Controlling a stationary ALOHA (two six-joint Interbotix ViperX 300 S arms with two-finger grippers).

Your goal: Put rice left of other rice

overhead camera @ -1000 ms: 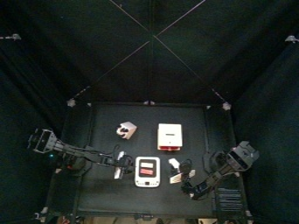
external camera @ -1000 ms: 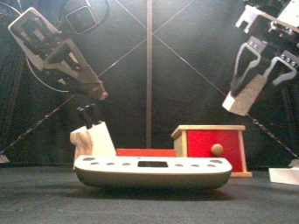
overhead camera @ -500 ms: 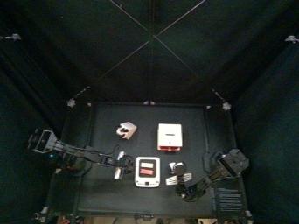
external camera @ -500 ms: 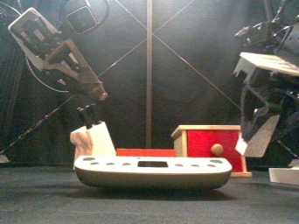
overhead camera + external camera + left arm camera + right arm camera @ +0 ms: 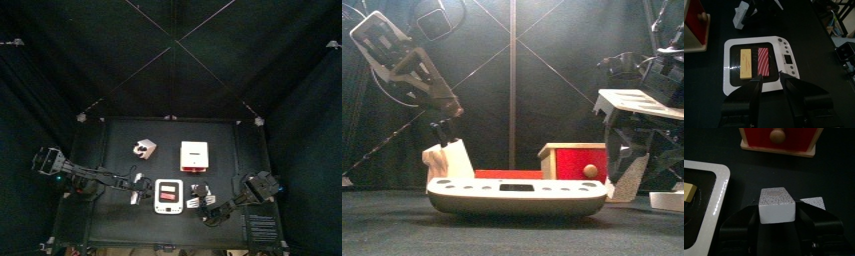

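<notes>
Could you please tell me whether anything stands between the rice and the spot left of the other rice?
No. A small pinkish-white box sits far off toward the back left of the table, not crowding that spot.

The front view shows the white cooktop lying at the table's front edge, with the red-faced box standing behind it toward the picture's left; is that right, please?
Not quite. In the front view the red-faced box stands behind the white cooktop toward the picture's right, not its left.
</notes>
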